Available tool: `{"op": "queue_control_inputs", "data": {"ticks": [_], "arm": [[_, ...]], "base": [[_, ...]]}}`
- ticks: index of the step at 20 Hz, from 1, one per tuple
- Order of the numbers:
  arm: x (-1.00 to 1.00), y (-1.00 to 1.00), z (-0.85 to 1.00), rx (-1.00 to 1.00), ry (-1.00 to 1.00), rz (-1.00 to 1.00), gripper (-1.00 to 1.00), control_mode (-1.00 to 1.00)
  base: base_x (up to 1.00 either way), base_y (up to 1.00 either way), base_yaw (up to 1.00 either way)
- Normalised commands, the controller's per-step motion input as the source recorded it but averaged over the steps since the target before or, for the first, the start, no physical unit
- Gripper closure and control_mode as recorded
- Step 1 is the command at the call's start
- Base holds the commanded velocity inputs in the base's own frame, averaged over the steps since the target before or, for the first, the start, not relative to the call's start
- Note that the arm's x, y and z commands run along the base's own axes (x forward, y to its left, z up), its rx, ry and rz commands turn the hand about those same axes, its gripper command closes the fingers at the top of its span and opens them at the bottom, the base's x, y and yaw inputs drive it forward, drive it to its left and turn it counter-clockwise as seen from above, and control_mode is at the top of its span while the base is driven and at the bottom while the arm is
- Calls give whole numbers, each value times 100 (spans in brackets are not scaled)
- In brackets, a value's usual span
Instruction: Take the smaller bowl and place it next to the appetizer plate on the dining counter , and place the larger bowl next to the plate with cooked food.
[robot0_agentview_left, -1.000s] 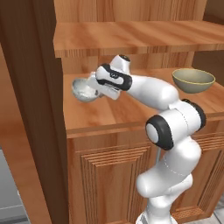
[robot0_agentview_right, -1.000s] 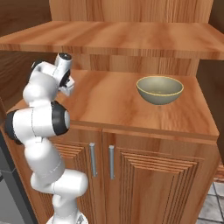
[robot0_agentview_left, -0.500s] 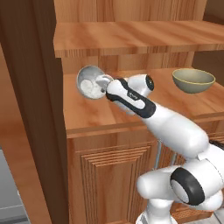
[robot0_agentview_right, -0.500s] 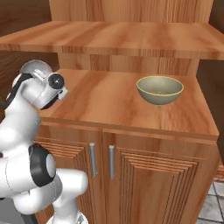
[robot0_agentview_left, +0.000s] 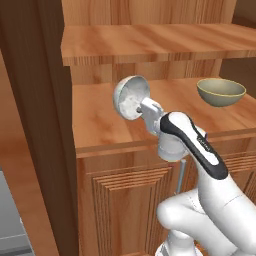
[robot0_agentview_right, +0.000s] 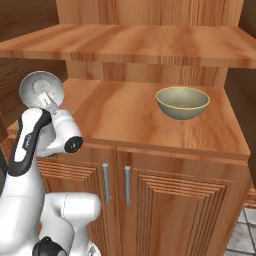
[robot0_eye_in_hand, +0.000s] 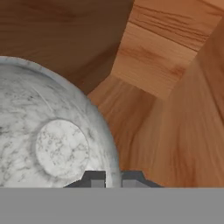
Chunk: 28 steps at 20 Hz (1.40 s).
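Observation:
My gripper (robot0_agentview_left: 141, 106) is shut on the rim of the smaller bowl (robot0_agentview_left: 130, 96), a marbled grey-white bowl that I hold tipped on its side above the left part of the wooden cabinet top (robot0_agentview_left: 102, 125). From the right side the smaller bowl (robot0_agentview_right: 41, 89) shows its hollow inside, with the gripper (robot0_agentview_right: 48, 100) clamped at its lower edge. The hand camera looks at the outside of the smaller bowl (robot0_eye_in_hand: 52, 140), and the fingertips (robot0_eye_in_hand: 97, 179) pinch its rim. The larger bowl (robot0_agentview_left: 221, 92), olive-tan with a yellowish rim, stands upright at the right of the cabinet top (robot0_agentview_right: 183, 102).
A wooden shelf (robot0_agentview_left: 160, 42) overhangs the cabinet top close above the held bowl. A dark wooden side post (robot0_agentview_left: 37, 115) stands to the left. Cabinet doors with two metal handles (robot0_agentview_right: 116, 184) are below the top.
The arm has swung out and drawn the smaller bowl toward the front, tipping it further onto its side. The larger bowl stayed put.

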Motion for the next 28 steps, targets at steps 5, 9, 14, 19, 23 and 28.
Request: {"op": "queue_control_inputs", "data": {"ticks": [5,9,14,19,23,28], "arm": [[-100,-29,42,11,11,0,100,-100],[-100,-47,14,0,9,-2,100,-100],[-100,-60,11,-5,11,0,100,-100],[-100,-59,1,-16,21,0,100,-100],[-100,-73,35,-18,13,0,100,-100],[-100,-98,81,-17,4,0,100,-100]], "base": [[0,0,0],[0,0,0],[0,0,0],[0,0,0],[0,0,0],[0,0,0]]}}
